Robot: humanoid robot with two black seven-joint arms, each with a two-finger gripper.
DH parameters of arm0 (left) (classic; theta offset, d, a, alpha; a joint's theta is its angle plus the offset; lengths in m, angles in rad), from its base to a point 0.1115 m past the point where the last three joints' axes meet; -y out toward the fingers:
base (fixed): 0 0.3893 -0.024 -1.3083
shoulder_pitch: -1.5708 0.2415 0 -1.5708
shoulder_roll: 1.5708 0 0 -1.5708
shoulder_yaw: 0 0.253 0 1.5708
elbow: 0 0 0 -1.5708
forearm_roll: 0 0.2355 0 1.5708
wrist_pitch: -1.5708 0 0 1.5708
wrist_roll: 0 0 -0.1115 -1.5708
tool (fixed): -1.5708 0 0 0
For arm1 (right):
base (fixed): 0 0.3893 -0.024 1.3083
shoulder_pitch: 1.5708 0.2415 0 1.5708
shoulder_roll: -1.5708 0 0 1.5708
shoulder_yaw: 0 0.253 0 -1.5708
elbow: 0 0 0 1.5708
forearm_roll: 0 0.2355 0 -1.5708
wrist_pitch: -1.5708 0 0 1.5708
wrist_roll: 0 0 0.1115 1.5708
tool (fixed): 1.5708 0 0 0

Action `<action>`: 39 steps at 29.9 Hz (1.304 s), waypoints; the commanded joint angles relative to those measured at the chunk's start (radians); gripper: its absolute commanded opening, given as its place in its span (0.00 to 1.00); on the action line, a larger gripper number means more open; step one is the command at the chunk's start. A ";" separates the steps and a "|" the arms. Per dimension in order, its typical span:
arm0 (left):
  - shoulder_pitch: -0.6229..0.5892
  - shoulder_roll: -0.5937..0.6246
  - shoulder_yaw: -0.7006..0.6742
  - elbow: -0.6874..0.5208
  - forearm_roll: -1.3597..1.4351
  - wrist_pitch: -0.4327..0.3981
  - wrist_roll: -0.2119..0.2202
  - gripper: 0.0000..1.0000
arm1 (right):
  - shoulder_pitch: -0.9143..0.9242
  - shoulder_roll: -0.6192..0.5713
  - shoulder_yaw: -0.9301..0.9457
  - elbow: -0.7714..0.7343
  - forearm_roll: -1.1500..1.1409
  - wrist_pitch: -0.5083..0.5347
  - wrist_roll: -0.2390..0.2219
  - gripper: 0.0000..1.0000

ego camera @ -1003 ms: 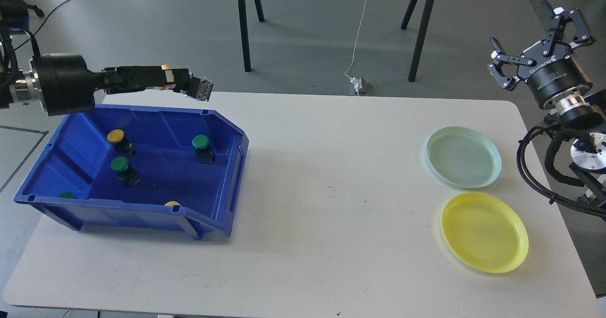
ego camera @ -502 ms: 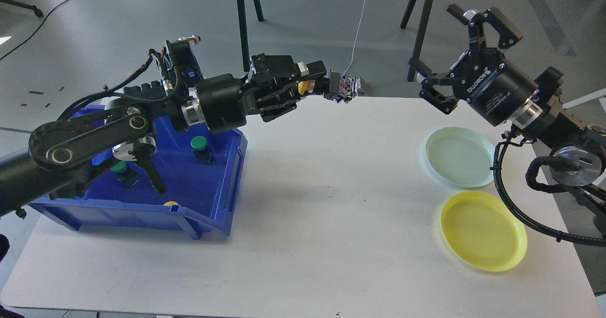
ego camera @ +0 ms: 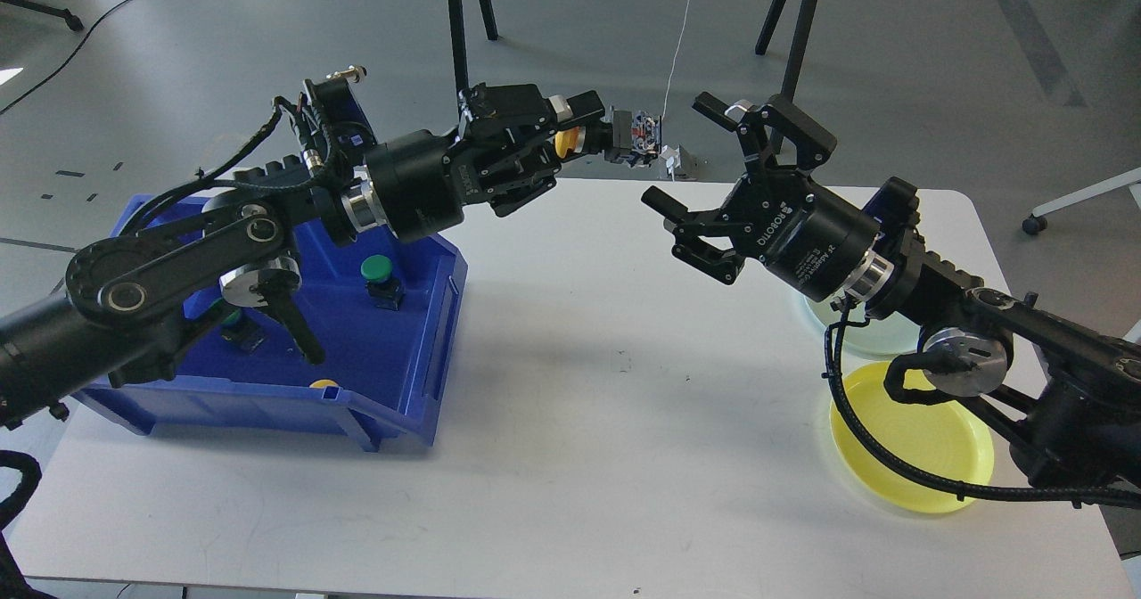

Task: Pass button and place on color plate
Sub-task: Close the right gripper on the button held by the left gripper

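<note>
Left gripper [ego camera: 584, 135] clamped on a yellow button [ego camera: 615, 135], held out above the table's [ego camera: 553, 456] far edge toward the right gripper [ego camera: 704, 158], fingers spread to receive it, yellow plate [ego camera: 936, 474] awaiting.

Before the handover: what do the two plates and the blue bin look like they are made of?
Yellow round plate: seemingly thin, glossy plastic, with faint concentric rings.
Pale green round plate: probably the same plastic, mostly hidden behind the right arm.
Blue open-fronted storage bin: seemingly rigid moulded plastic, semi-gloss, with ribbed walls and lip.
</note>
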 commanded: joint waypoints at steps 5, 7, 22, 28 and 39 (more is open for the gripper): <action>-0.001 0.000 0.000 0.000 -0.001 0.000 0.000 0.09 | 0.046 0.045 -0.047 -0.031 0.015 0.000 0.003 0.98; 0.001 0.000 0.000 0.000 -0.001 0.000 0.000 0.09 | 0.046 0.046 -0.045 -0.031 0.016 0.000 0.024 0.98; -0.001 -0.001 -0.008 0.014 -0.001 0.000 0.000 0.09 | 0.072 0.046 -0.048 -0.031 0.018 0.000 0.078 0.89; -0.001 0.000 -0.009 0.014 -0.001 0.000 0.000 0.09 | 0.072 0.048 -0.053 -0.028 0.007 0.000 0.078 0.62; 0.001 0.000 -0.009 0.015 0.001 0.000 0.000 0.09 | 0.070 0.059 -0.056 -0.046 0.001 0.000 0.078 0.56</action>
